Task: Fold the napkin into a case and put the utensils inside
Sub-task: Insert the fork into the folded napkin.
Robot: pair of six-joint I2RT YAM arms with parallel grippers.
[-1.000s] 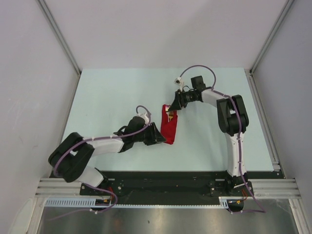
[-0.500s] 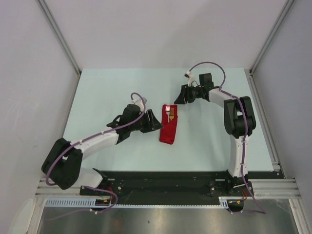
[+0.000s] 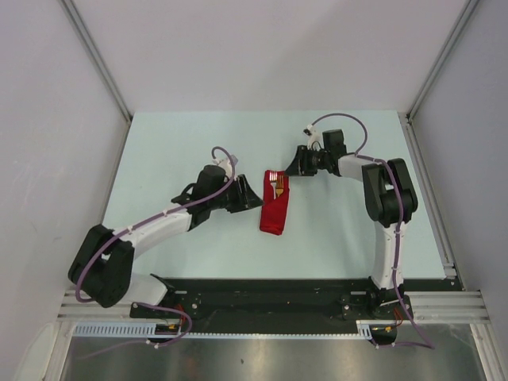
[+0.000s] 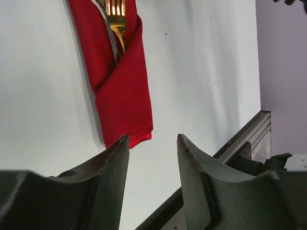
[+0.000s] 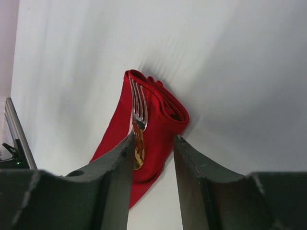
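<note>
The red napkin (image 3: 275, 209) lies folded into a long narrow case in the middle of the table. The gold utensils (image 3: 277, 185) stick out of its far end, fork tines showing. My left gripper (image 3: 256, 200) sits just left of the napkin, apart from it, open and holding nothing. In the left wrist view the napkin (image 4: 120, 81) and fork (image 4: 116, 14) lie beyond the open gripper (image 4: 152, 139). My right gripper (image 3: 292, 165) hovers off the napkin's far right corner, open and empty. In the right wrist view the napkin (image 5: 160, 132) and fork (image 5: 138, 108) lie past the gripper (image 5: 153, 140).
The pale table (image 3: 175, 151) is bounded by grey walls at left, right and back. A black rail (image 3: 270, 290) with the arm bases runs along the near edge. The table's metal edge strip (image 4: 244, 134) shows in the left wrist view.
Both grippers have drawn back from the napkin: the left one up and to the left, the right one away from the fork end toward the far right. The napkin now lies untouched.
</note>
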